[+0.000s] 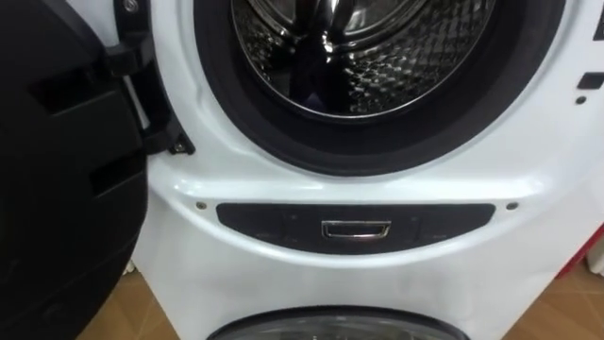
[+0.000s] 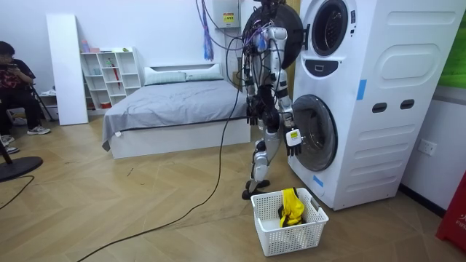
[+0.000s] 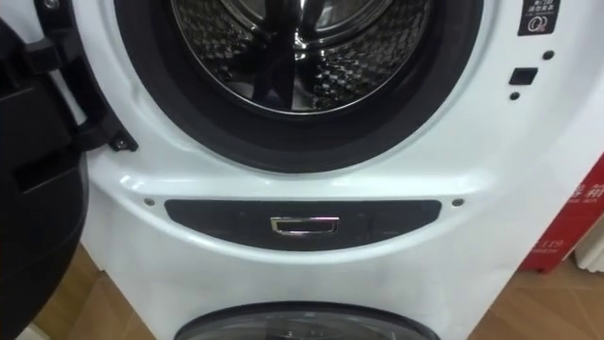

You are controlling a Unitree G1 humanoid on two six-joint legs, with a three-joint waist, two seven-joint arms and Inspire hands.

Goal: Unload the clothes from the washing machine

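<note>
The stacked white washing machine (image 1: 377,255) stands right in front of me. Its upper round opening shows the steel drum (image 1: 396,66), and the black door (image 1: 57,179) hangs open on the left. A dark, shiny shape (image 1: 316,57) lies inside the drum; whether it is cloth I cannot tell. In the room view I stand upright facing the machine (image 2: 378,94). My right hand (image 2: 293,140) hangs by the lower door and my left hand (image 2: 255,113) hangs at my side. A white basket (image 2: 287,222) holding a yellow cloth (image 2: 291,206) sits on the floor by my feet.
A dark panel with a chrome latch (image 1: 355,229) runs under the opening, above the lower door's rim (image 1: 330,326). A red thing (image 3: 576,217) stands right of the machine. A bed (image 2: 175,102), white shelves (image 2: 109,73) and a seated person (image 2: 14,80) are behind me.
</note>
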